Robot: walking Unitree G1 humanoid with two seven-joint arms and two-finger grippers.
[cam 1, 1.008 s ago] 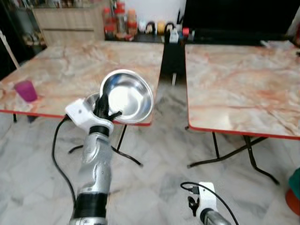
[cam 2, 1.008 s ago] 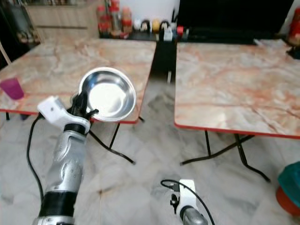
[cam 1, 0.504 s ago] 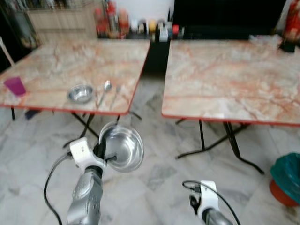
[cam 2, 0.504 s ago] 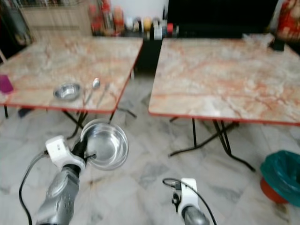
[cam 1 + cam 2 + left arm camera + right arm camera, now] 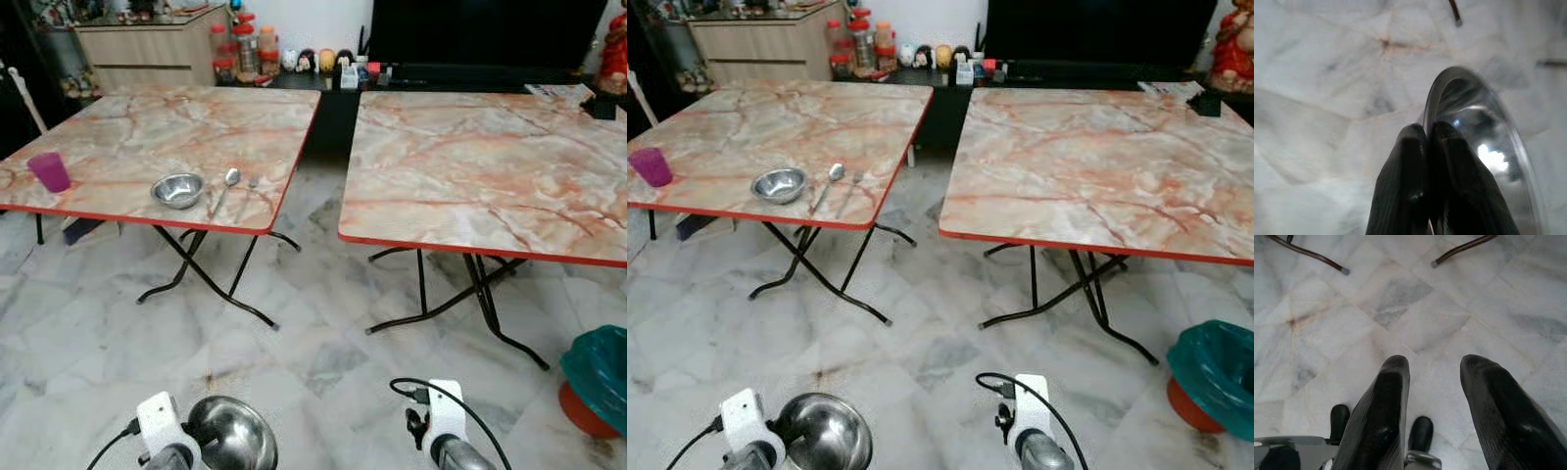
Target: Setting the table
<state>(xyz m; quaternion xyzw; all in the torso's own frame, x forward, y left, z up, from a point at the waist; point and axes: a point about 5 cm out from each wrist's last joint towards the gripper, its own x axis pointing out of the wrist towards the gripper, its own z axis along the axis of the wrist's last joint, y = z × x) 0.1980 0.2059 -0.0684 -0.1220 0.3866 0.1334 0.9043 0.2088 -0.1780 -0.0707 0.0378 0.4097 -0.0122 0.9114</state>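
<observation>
My left gripper (image 5: 1427,129) is shut on the rim of a shiny steel bowl (image 5: 232,436), held low over the marble floor at the bottom of the head views. The bowl (image 5: 1484,147) stands on edge beside the pinched fingers. On the left marble table (image 5: 118,117) lie a smaller steel bowl (image 5: 177,189), a spoon (image 5: 226,183) just right of it, and a purple cup (image 5: 49,171) near the left edge. The right marble table (image 5: 490,166) is bare but for some papers and a black object at its far right corner. My right gripper (image 5: 1432,367) hangs open over the floor, holding nothing.
A gap runs between the two red-edged tables, whose black folding legs (image 5: 211,284) splay onto the floor. A teal basin on an orange one (image 5: 600,367) sits at the far right. Bottles and a dark cabinet (image 5: 323,64) line the back wall.
The camera has pulled back from the tables, so both now sit farther off. My left arm has dropped from chest height to the bottom of the view, still gripping the bowl.
</observation>
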